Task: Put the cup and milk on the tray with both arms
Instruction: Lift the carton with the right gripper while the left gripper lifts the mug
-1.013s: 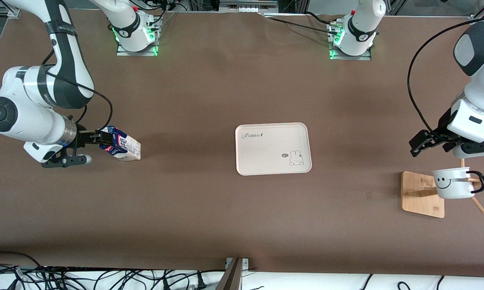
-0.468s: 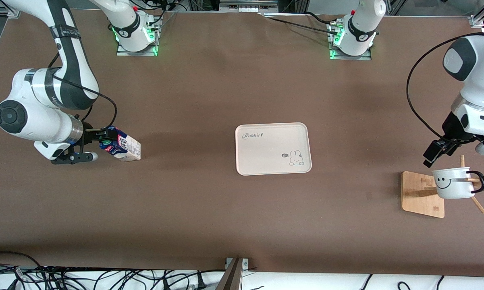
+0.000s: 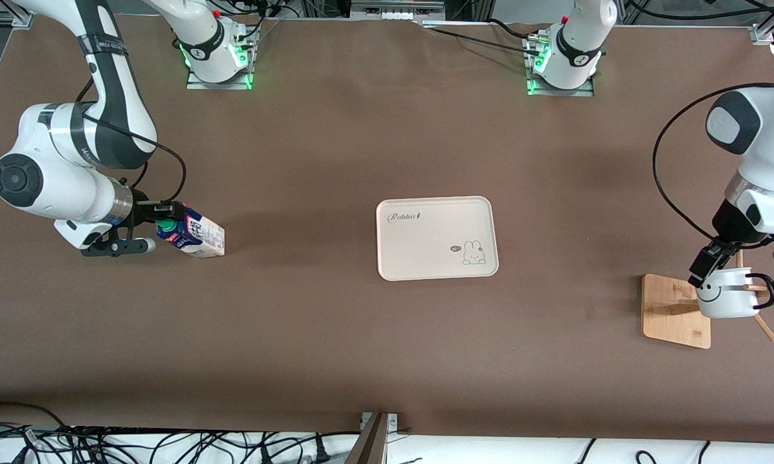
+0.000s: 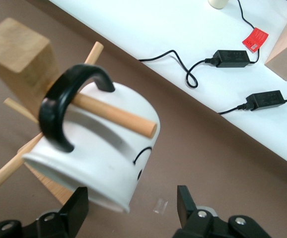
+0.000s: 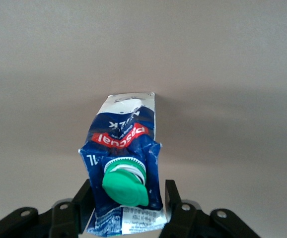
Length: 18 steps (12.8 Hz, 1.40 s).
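The milk (image 3: 203, 238) stands upright on the table at the right arm's end. My right gripper (image 3: 162, 219) is open, a finger on either side of its blue top beside the green cap (image 5: 126, 186); one finger seems to touch the milk (image 5: 126, 139) and the other is just clear of it. The cup (image 3: 728, 299) hangs by its black handle (image 4: 64, 109) on a peg of a wooden stand at the left arm's end. My left gripper (image 3: 706, 265) is open just above the cup (image 4: 99, 153), its rim edge between the fingers. The tray (image 3: 435, 267) lies empty mid-table.
The wooden stand (image 3: 667, 309) has a flat bamboo base, an upright post (image 4: 19, 54) and several pegs sticking out. The table's edge, with cables and power adapters (image 4: 233, 57) on a white surface, runs close by the stand.
My left gripper has come down to the cup's rim. My right hand has shifted slightly around the milk's top. The milk, cup and tray have not moved.
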### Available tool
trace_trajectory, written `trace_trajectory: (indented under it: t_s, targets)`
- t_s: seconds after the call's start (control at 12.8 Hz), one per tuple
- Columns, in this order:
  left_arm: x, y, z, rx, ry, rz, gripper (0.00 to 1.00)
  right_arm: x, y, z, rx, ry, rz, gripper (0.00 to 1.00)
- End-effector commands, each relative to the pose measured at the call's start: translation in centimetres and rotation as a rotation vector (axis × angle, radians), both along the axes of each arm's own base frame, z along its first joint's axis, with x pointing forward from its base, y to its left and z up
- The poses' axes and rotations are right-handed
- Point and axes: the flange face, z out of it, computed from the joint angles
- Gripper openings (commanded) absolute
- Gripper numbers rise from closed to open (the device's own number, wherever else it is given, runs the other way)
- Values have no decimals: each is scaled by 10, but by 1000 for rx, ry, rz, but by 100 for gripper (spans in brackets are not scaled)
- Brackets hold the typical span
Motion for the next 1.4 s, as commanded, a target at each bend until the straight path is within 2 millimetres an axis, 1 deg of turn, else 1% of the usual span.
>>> trace_trajectory:
  t_s: [0.0, 0.08, 0.16, 0.31, 0.39, 0.47, 0.55, 0.62, 0.7, 0.78, 0.86, 0.94, 1.01, 1.09, 1.25, 1.32]
  targets:
    - [32, 6, 2, 7, -33, -41, 55, -7, 10, 7, 19, -4, -4, 56]
    - [31, 6, 1, 7, -32, -41, 43, -7, 11, 6, 19, -4, -2, 53]
    - [31, 6, 1, 7, -30, -43, 29, -7, 11, 7, 19, -4, -2, 52]
    - [30, 5, 1, 9, -27, -45, 23, -5, 17, 11, 19, -11, -1, 50]
    - [28, 4, 1, 8, -25, -47, 22, -5, 20, 13, 20, -9, 6, 50]
    - [27, 3, -1, 10, -19, -52, 13, -3, 24, 18, 23, -15, 12, 50]
    - [27, 2, 3, 11, -24, -53, 7, 0, 29, 25, 21, -8, 10, 50]
    - [26, -2, 5, 10, -21, -59, 3, 6, 38, 39, 20, -12, -3, 50]
    - [26, -6, 5, 9, -9, -67, 0, 11, 54, 48, 18, -3, -1, 50]
    - [25, -20, 11, 2, -2, -86, 0, 16, 68, 56, 12, -1, -6, 50]
    - [24, -31, 15, -5, 13, -100, 0, 19, 88, 60, 11, 0, -6, 50]
    - [22, -46, 21, -10, 29, -122, 0, 21, 114, 60, 23, 8, -13, 50]
    - [20, -52, 25, -7, 51, -136, 0, 24, 140, 59, 32, 17, -34, 50]
    - [18, -61, 27, -6, 71, -153, 0, 26, 170, 59, 23, 18, -48, 50]
    - [13, -78, 34, -4, 99, -187, 0, 19, 246, 52, -8, 9, -77, 50]
    - [12, -94, 35, -8, 112, -213, 0, 15, 278, 49, -18, 3, -108, 50]
